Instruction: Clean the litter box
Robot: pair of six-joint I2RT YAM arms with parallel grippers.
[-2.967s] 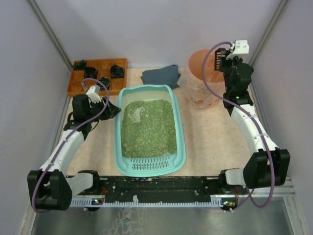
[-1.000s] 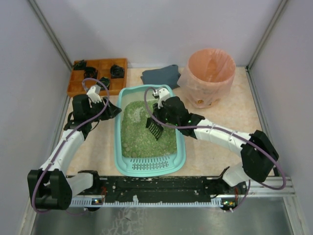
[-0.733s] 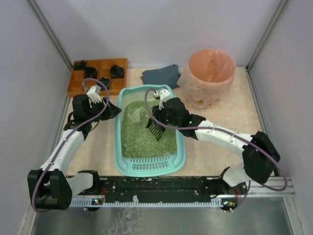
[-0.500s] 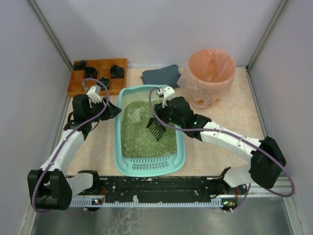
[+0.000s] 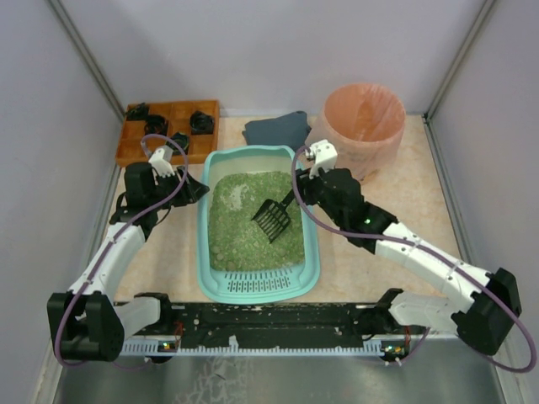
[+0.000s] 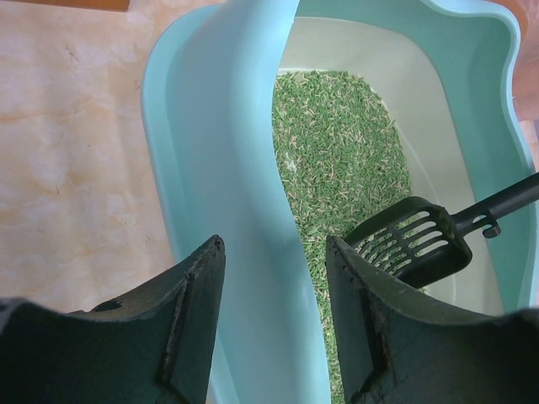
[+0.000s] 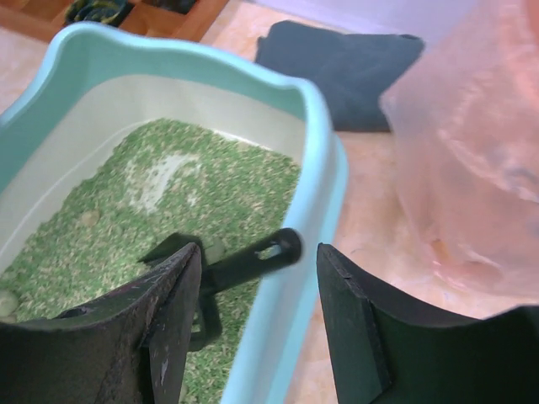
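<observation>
The box [image 5: 202, 244] sits mid-way across the counter [image 5: 362, 252], its long axis running away from the bases. The scoop [image 5: 271, 220] lies on the litter, its handle slanting over the right rim toward the right end effector [image 7: 257, 257], whose spread fingers flank it without gripping. The left end effector [image 6: 274, 244] straddles the left wall

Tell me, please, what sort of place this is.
Likely a lab robot cell staged for a pet chore: plain walls box in a table with a litter box, a scoop and a bagged bin.
</observation>
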